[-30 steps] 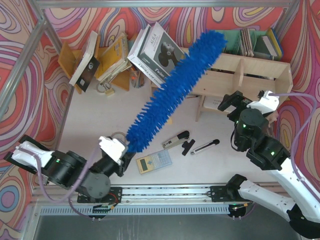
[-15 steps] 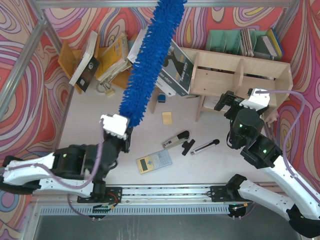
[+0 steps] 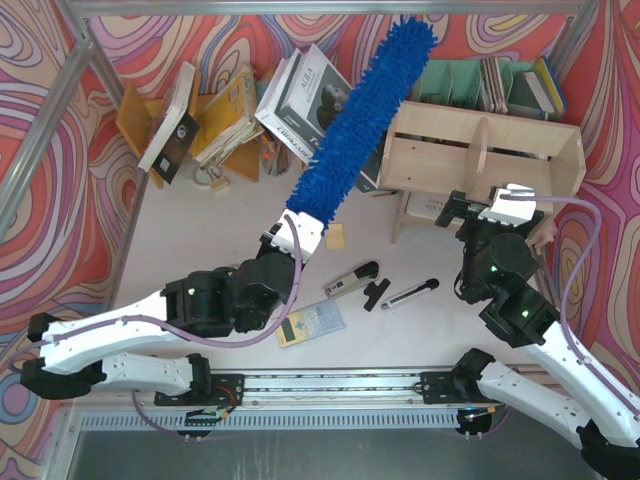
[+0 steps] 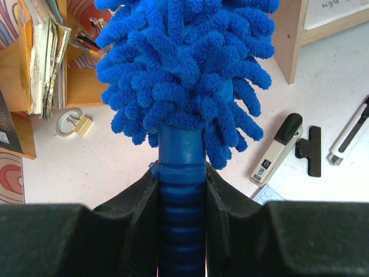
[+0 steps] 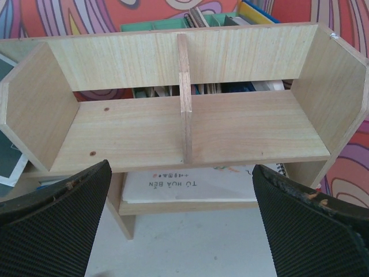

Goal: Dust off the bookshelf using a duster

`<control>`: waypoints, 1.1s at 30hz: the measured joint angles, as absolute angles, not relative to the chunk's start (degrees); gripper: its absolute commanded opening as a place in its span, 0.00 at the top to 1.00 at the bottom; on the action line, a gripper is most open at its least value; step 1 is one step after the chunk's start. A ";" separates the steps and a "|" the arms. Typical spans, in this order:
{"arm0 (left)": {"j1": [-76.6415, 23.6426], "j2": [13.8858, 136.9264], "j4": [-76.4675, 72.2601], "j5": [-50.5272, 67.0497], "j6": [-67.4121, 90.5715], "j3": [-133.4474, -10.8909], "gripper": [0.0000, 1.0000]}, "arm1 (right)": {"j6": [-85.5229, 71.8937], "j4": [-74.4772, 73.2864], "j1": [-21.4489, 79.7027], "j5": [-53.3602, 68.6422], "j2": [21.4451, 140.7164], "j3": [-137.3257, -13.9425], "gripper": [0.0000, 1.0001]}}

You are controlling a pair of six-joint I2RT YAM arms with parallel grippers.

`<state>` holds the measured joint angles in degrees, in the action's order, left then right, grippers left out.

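The left gripper (image 3: 296, 236) (image 4: 181, 179) is shut tight on the duster (image 3: 360, 130) (image 4: 184, 75). Its 2 jaws press on both sides of the thin blue handle (image 4: 181, 156), just under the fluffy part. The right gripper (image 3: 480, 207) (image 5: 181, 173) is wide open w/ nothing in it. It hangs in front of the bookshelf (image 3: 480, 125) (image 5: 132, 133) & looks into its 2 top boxes.

The duster sticks up from the left gripper & leans to the far right. It goes over the books (image 3: 310, 95) and its tip is up by the left end of the bookshelf. From the top view I can't tell if the fluff touches the wood or is just above it.

How it will handle, I think: the duster looks v. light. The fluff is soft & squashy, so it will bend when it rubs on the boards & won't scratch them. The blue stick inside seems stiff enough to hold the long brush straight. But the brush is long & the hold is at 1 end only, so the far tip will prob. wag w/ each small turn of the wrist.

Best place to hold is the handle, right where it is held now. The ribs on it should stop it slipping. Don't grab the fluff, it would just squish.

The bookshelf looks hard & heavy vs. the duster. Soft strokes should not push it, but a hard poke could knock the books
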<state>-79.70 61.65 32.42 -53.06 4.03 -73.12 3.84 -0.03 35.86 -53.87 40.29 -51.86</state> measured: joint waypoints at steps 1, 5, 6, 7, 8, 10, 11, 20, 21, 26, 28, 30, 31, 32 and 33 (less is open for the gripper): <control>-79.42 62.33 32.10 -53.04 3.95 -73.58 1.00 | 4.51 0.64 35.86 -53.95 40.07 -51.35 0.03; -77.41 65.54 32.21 -52.42 4.60 -75.64 1.00 | 5.93 2.28 35.86 -53.95 39.97 -50.70 0.03; -76.34 66.52 33.01 -52.10 5.34 -76.58 1.00 | 6.07 2.59 35.86 -53.93 39.94 -50.54 0.03; -75.18 67.42 33.71 -51.94 6.13 -77.54 1.00 | 6.17 2.79 35.86 -53.91 39.86 -50.41 0.03; -74.15 68.12 34.35 -51.90 6.81 -78.37 1.00 | 6.17 2.96 35.86 -53.89 39.81 -50.26 0.03; -72.49 69.41 35.88 -51.92 7.99 -80.20 1.00 | 6.17 3.03 35.86 -53.78 39.70 -49.95 0.03; -72.07 70.00 36.36 -51.94 8.40 -81.23 1.00 | 6.15 3.16 35.86 -53.76 39.70 -49.82 0.03; -71.02 76.66 39.72 -52.75 10.35 -90.96 1.00 | 5.50 3.09 35.86 -52.64 39.77 -49.50 0.03; -70.81 77.12 40.05 -52.75 10.59 -90.98 1.00 | 5.23 3.07 35.86 -52.53 39.75 -49.50 0.03; -70.39 79.46 42.13 -50.57 12.43 -90.96 1.00 | 4.86 3.07 35.86 -52.36 39.70 -49.50 0.02; -70.39 79.99 42.37 -48.99 13.15 -90.76 1.00 | 4.84 3.05 35.86 -52.36 39.72 -49.50 0.02; -70.39 80.53 42.44 -47.09 13.98 -90.59 1.00 | 4.69 3.07 35.86 -52.31 39.81 -49.50 0.02; -70.39 80.90 42.39 -46.17 14.39 -90.59 1.00 | 4.64 3.05 35.86 -52.27 39.83 -49.47 0.02; -70.39 81.30 42.37 -45.23 14.81 -90.59 1.00 | 4.62 3.05 35.86 -52.25 39.88 -49.50 0.02; -70.39 81.78 42.37 -44.27 15.18 -90.59 1.00 | 4.60 3.05 35.86 -52.23 39.88 -49.50 0.02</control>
